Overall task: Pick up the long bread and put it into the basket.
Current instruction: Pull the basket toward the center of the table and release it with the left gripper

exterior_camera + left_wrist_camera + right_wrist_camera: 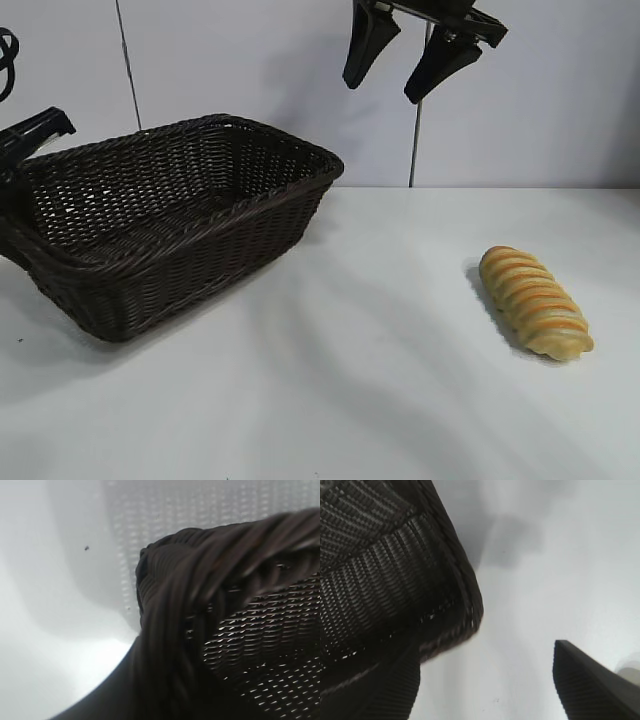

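The long bread (pixel 535 302), golden with orange-brown diagonal stripes, lies on the white table at the right, untouched. The dark brown wicker basket (pixel 250 200) stands at the left and is empty. My left gripper (pixel 28 140) is at the basket's left end, closed on its braided rim, which fills the left wrist view (pixel 200 555). My right gripper (pixel 385 88) hangs open and empty high above the table's middle, between basket and bread. In the right wrist view its own gripper (pixel 490 690) looks down past a corner of the basket (pixel 395 580). The bread's end just shows at the lower right edge of that view.
The white tabletop (pixel 350 380) stretches between basket and bread. A white panelled wall (pixel 540 110) runs behind the table.
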Robot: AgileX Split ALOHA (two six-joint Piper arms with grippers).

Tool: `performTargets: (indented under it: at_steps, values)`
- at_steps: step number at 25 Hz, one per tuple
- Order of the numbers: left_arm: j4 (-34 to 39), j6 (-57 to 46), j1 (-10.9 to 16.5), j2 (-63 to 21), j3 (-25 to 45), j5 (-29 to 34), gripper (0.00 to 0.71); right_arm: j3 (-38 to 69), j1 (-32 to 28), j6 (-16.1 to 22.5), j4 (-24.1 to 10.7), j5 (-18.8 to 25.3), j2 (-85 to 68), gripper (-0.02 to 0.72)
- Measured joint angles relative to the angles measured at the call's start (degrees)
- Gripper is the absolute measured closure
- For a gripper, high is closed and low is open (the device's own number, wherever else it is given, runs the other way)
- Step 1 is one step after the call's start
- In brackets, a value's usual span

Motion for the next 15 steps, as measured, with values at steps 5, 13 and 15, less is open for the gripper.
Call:
performTargets:
  at_steps: [5,13,15]
  values:
    - [0.02,5.64,0.0,4.22,-5.53,5.75,0.608,0.0,0.0,0.0,0.0,0.0,0.0,0.167]
    - [0.31,16.4,-0.06,13.15,-16.44,13.28,0.608,0.0,0.0,0.0,0.18,0.0,0.0,0.167]
    - [0.44,18.59,-0.4,14.83,-19.35,14.65,0.609,0.0,0.0,0.0,0.18,0.0,0.0,0.167]
